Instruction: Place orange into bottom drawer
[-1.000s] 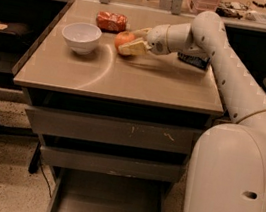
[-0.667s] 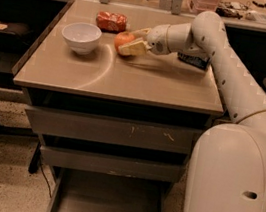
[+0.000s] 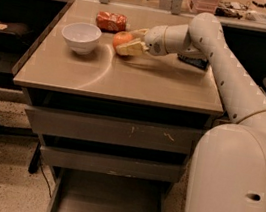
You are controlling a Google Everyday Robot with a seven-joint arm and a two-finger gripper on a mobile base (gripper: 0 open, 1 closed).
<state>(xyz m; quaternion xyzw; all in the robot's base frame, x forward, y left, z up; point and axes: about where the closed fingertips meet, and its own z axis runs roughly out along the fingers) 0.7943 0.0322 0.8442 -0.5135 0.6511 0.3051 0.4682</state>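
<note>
The orange (image 3: pixel 121 38) sits on the tan table top (image 3: pixel 127 77), just right of the white bowl. My gripper (image 3: pixel 126 40) reaches in from the right at table height. Its pale fingers (image 3: pixel 128 49) stand on either side of the orange and press against it. The orange still rests on the table. The bottom drawer (image 3: pixel 106 202) is pulled out below the table, and its flat grey floor is bare. The two upper grey drawers (image 3: pixel 113 131) are shut.
A white bowl (image 3: pixel 81 36) stands left of the orange. An orange-red can lies behind it. A dark flat object (image 3: pixel 193 62) lies under my forearm. My white arm and base (image 3: pixel 235 176) fill the right side.
</note>
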